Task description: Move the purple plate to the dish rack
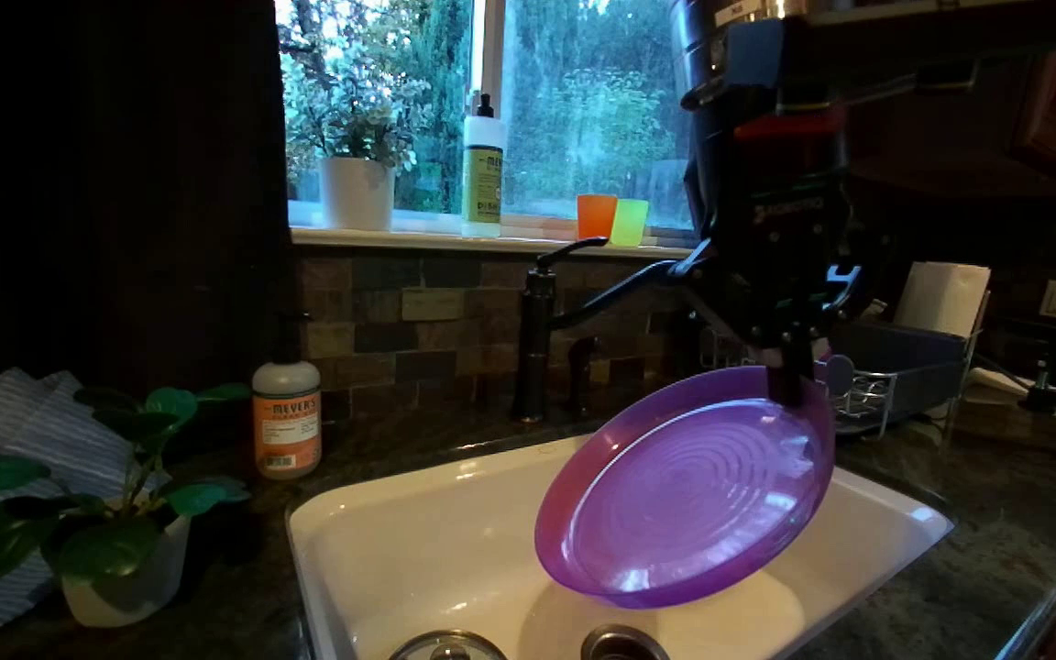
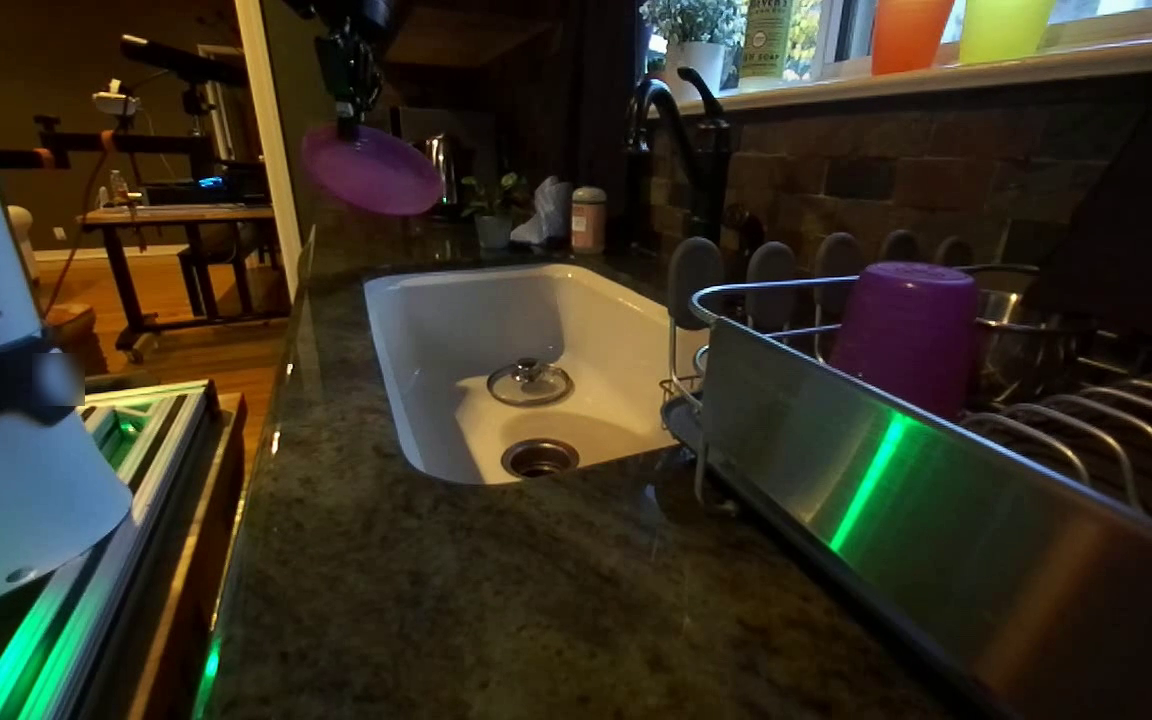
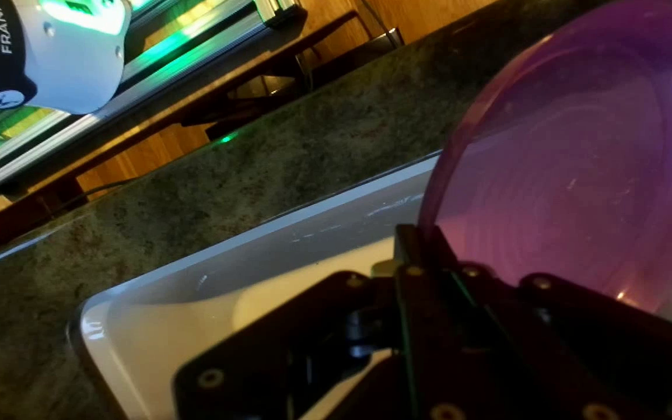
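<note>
The purple plate (image 1: 675, 495) hangs tilted above the white sink in an exterior view; it also shows high over the counter in an exterior view (image 2: 376, 175) and at the right in the wrist view (image 3: 569, 169). My gripper (image 1: 786, 390) points down, shut on the plate's rim, with one finger on each side of it in the wrist view (image 3: 423, 233). The dish rack (image 2: 836, 490) has silver wire and a metal side panel and stands on the counter beside the sink. It is partly hidden behind the arm in an exterior view (image 1: 904, 362).
The white sink (image 1: 418, 532) holds a glass lid (image 2: 529, 382). A purple cup (image 2: 906, 335) stands upside down in the rack. The black faucet (image 1: 537, 339) rises behind the sink. A soap bottle (image 1: 287, 417) and a potted plant (image 1: 125, 568) stand beside it.
</note>
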Controlling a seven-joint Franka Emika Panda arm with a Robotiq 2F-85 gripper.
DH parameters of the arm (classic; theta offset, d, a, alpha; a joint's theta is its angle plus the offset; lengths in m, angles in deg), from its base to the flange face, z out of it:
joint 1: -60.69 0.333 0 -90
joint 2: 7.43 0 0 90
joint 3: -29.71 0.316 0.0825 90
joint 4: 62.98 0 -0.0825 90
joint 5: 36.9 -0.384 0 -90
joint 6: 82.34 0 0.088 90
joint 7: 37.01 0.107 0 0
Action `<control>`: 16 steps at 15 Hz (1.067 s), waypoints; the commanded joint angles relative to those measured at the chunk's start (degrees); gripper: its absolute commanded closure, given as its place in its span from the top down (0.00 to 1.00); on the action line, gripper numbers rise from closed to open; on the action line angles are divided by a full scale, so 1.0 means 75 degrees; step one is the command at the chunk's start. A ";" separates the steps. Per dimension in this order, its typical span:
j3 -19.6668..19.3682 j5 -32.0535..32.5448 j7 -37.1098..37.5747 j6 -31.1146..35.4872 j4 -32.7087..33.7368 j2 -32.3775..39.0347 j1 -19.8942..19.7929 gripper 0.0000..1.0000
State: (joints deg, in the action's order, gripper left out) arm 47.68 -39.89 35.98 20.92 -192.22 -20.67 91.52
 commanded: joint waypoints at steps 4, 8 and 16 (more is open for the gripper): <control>0.0487 0.0247 0.0598 -0.0384 -0.0436 -0.0896 -0.0837 0.01; 0.0151 0.0396 0.1109 -0.0937 -0.0610 -0.2511 -0.0958 0.01; 0.0444 0.1083 0.1478 -0.3353 0.0117 -0.5156 -0.2634 0.01</control>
State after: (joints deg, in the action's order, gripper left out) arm 50.40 -34.24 46.27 -0.70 -191.02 -54.20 77.14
